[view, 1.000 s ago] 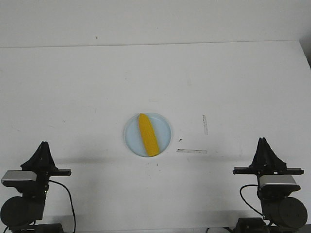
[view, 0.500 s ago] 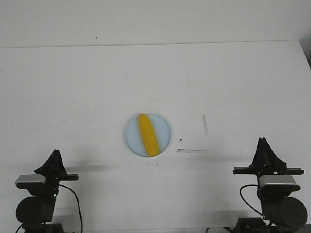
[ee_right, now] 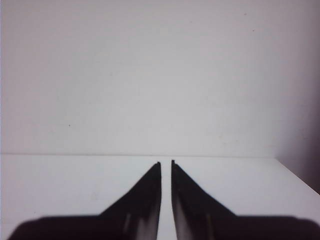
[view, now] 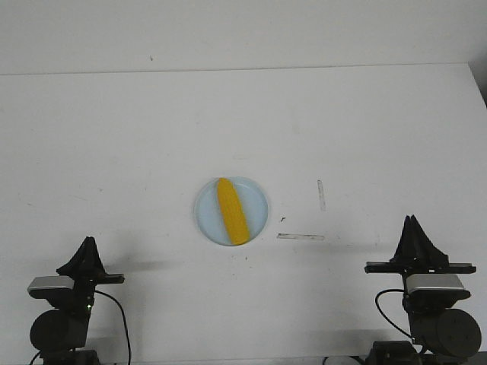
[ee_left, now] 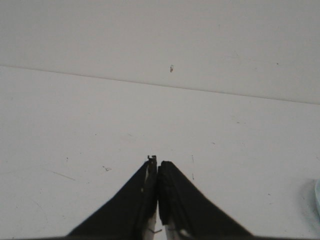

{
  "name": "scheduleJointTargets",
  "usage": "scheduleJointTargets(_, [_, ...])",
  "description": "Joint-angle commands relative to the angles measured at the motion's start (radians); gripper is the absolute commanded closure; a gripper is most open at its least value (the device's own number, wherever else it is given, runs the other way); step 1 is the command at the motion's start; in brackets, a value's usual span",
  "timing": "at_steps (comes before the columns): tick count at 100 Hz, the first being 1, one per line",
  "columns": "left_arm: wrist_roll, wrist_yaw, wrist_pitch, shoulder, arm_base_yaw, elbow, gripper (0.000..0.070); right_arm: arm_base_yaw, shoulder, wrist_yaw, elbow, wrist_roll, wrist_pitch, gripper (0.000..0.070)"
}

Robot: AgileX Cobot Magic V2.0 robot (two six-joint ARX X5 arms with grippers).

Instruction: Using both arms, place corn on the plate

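Lying on plate (view: 261, 209), corn (view: 232, 211), tape strips (view: 300, 236) beside, tools apart

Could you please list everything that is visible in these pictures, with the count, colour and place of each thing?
corn: one, bright yellow, lying across the plate, pointed end away from the robot.
plate: one, pale light blue, round, near the middle of the table.
table: one, white, with a few thin marks to the right of the plate.
wall: white, behind the table's far edge.
left gripper: one, black, near the table's front edge on the left, jaws closed, holding nothing.
right gripper: one, black, near the front edge on the right, fingers nearly together with a thin gap, holding nothing.
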Motion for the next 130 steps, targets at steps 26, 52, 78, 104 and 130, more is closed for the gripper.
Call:
scheduleJointTargets(26, [0.08, 0.0, 0.01, -0.002, -0.002, -0.021, 0.0699, 0.001, -0.002, 0.0, 0.0, -0.004, 0.01, 0.0662])
scheduleJointTargets(52, [0.08, 0.0, 0.01, -0.002, -0.002, -0.021, 0.0699, 0.001, -0.002, 0.0, 0.0, -0.004, 0.01, 0.0662])
scheduleJointTargets(78, [0.08, 0.0, 0.01, -0.002, -0.002, -0.021, 0.0699, 0.001, -0.002, 0.0, 0.0, -0.004, 0.01, 0.0662])
scheduleJointTargets(104, [0.08, 0.0, 0.01, -0.002, -0.002, -0.021, 0.0699, 0.001, -0.002, 0.0, 0.0, -0.004, 0.01, 0.0662])
scheduleJointTargets(130, [0.08, 0.0, 0.01, -0.002, -0.002, -0.021, 0.0699, 0.003, -0.021, 0.021, -0.014, -0.007, -0.019, 0.0662])
